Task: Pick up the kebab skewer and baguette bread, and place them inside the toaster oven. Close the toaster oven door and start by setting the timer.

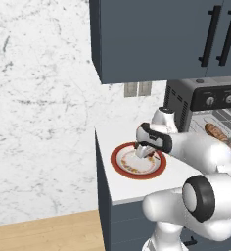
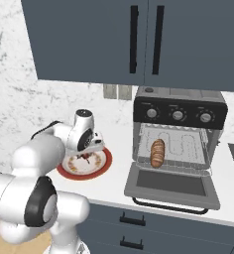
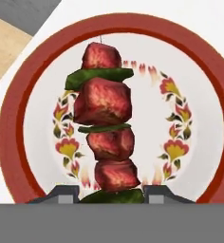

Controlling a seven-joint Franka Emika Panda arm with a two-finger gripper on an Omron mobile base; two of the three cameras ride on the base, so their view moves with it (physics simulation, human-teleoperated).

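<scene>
Kebab skewer (image 3: 106,128) is clamped at its near end by the closed gripper (image 3: 110,193), over the plate (image 3: 12,123). It should be lifted straight up from the plate, kept level, before being carried to the toaster oven (image 2: 178,111).

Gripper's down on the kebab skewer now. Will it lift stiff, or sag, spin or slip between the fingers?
The kebab skewer probably lifts stiff, since its chunks sit in one straight line. The gripper pinches near one end, so the long free end may droop or swing. The chunks look rounded and glossy, so some slipping is possible.
</scene>
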